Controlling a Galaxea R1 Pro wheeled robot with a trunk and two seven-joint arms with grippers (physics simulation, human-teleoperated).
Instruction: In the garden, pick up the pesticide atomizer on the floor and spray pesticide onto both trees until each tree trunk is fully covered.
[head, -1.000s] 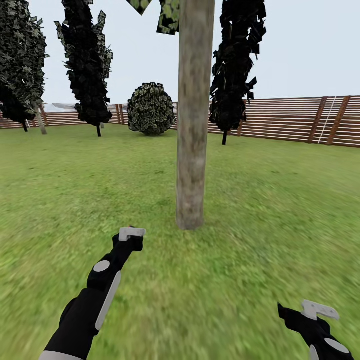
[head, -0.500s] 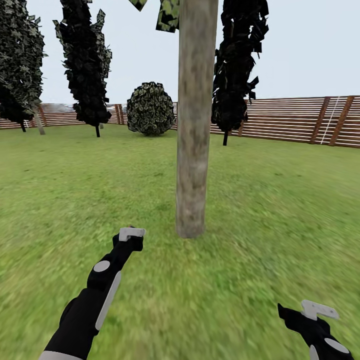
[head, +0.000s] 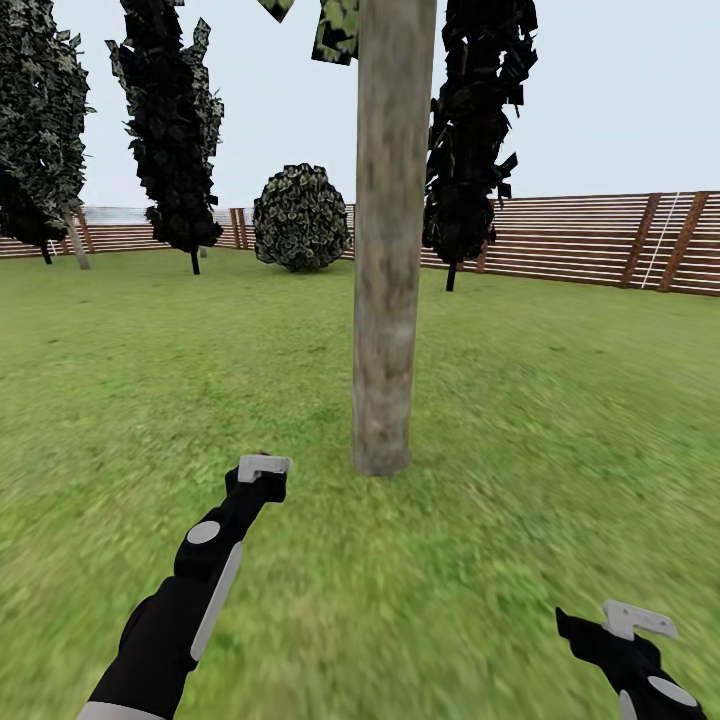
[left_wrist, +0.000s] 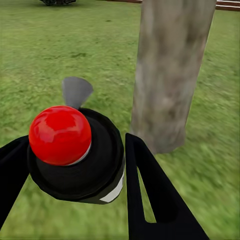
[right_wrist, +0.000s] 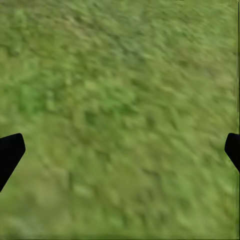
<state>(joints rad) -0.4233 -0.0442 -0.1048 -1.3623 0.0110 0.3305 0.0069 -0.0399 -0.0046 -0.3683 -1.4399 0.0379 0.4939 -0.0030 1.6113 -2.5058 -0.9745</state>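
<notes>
A: Nearest first: what has the left gripper (left_wrist: 75, 165) got?

B: It is clenched around the pesticide atomizer (left_wrist: 75, 150), a black body with a red button on top and a grey nozzle past it; the fingers (left_wrist: 150, 195) press against its sides, seen from the left wrist; in the head view the left gripper (head: 262, 470) sits low over the lawn (head: 540, 420), just short of the trunk's foot.

A: How would you expect it to handle?

B: I'd judge it rigid and fairly light, a smooth rounded shell that could twist or slip in a two-finger grip; the body sides, below the button, look like the right place to hold, leaving the button free and the nozzle aimed out.

A: And the right gripper (head: 640, 625)?

B: Released, holding nothing; its tips (right_wrist: 10, 152) stand wide apart over bare grass.

A: Further out?

B: The tree trunk (head: 388, 240) stands upright right ahead, mottled grey-brown, near the nozzle; I can't make out any spray on it; beyond are dark narrow trees, a round bush (head: 300, 217) and the slatted fence (head: 600, 240).

A: Anything changed over the last second?

B: The trunk's foot sat slightly higher in the view then, so the camera moved a little; the arms look the same.
</notes>
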